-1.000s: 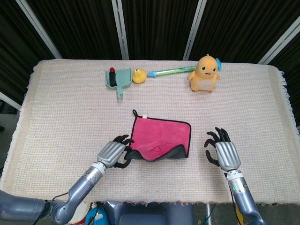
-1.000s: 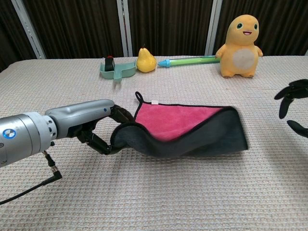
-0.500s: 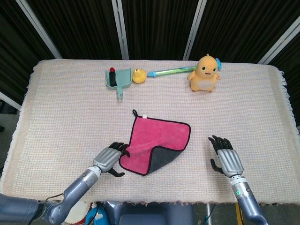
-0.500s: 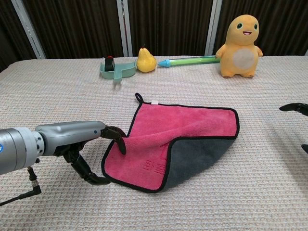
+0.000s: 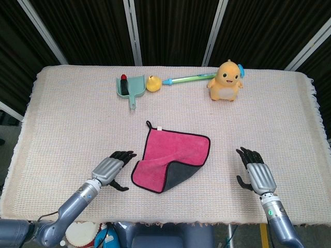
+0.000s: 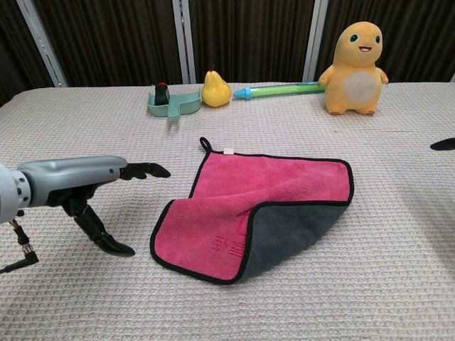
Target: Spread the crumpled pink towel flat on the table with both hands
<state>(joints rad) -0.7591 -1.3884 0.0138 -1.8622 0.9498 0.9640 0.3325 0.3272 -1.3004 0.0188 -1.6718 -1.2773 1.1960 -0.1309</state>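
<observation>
1. Left hand (image 5: 109, 169) draws away with fingers spread and holds nothing, just beside the towel (image 5: 173, 155).
2. Right hand (image 5: 257, 174) lies flat with fingers apart, also holding nothing.
3. Fluffy pink towel with black edging lies mid-table, its near corner folded over to show the grey underside, hanging loop pointing away.

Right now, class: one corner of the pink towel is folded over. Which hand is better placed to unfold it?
Probably the right hand: it is open on the side of the fold; the left hand is on the other side.
</observation>
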